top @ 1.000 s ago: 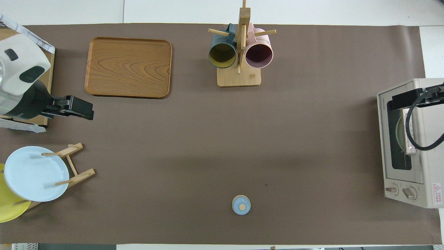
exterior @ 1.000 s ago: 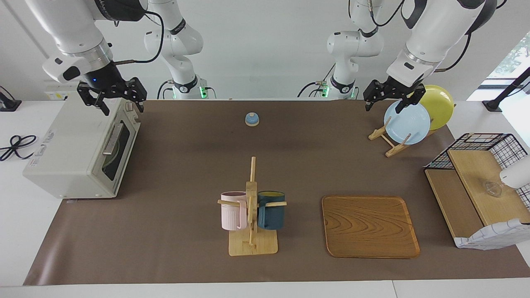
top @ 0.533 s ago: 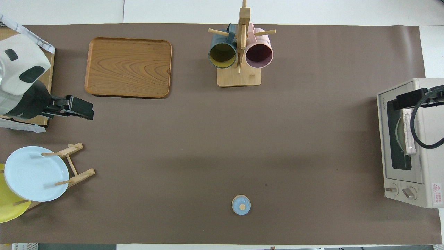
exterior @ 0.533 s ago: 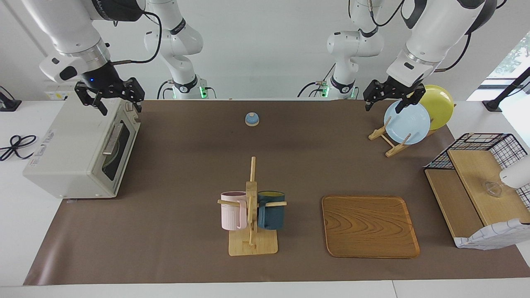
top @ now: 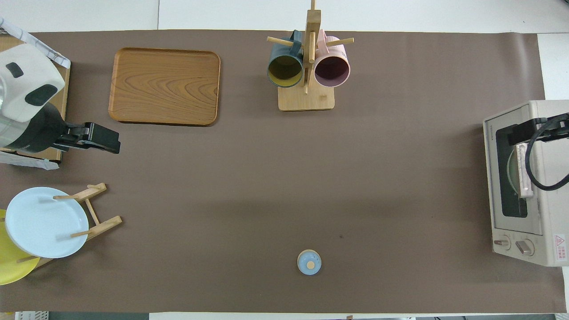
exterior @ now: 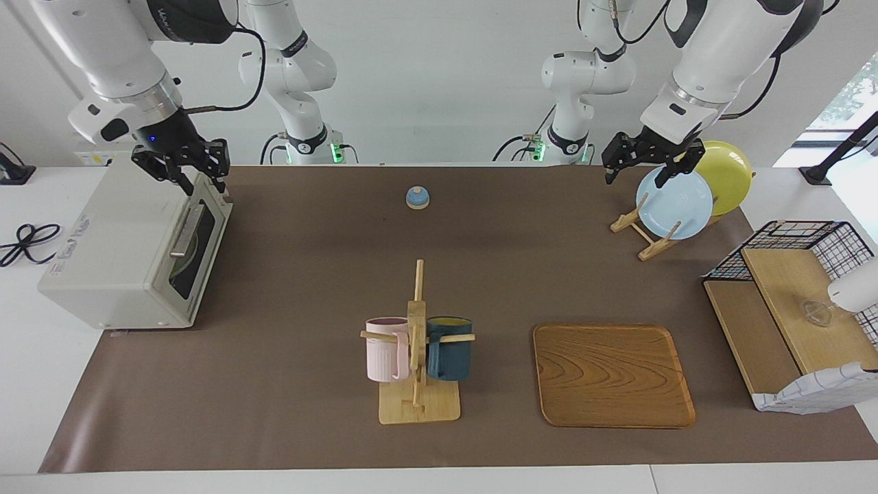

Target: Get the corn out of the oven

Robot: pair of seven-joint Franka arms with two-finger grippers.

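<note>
Table (exterior: 288, 274): a brown mat covers it, with the toaster oven at the right arm's end and a wire basket at the left arm's end.

Toaster oven (exterior: 103, 254): off-white box with its dark glass door (exterior: 195, 240) shut and the metal bar handle (exterior: 186, 230) lying across the upper part of the door.

Right gripper (exterior: 194, 177): a second ago it hung over the oven's top edge, out toward the mat; it has now dropped and drawn in, so that in the facing view its tips sit just above the handle's end nearer the robots. The fingers are about half open and closing.

What that means: I judge this to be the approach for opening the door (the first step, since nothing can come out while it is closed). Contact with the handle is not yet visible.

Left gripper (exterior: 638, 165): waits over the plate rack (exterior: 641, 233) exactly as it did a second ago, fingers spread and empty.

Corn: not visible in either view. Through the glass only a pale round shape shows, so the cob is presumably inside the oven, hidden.

Small blue bell (exterior: 418, 197): untouched, near the robots, mid-table.
</note>
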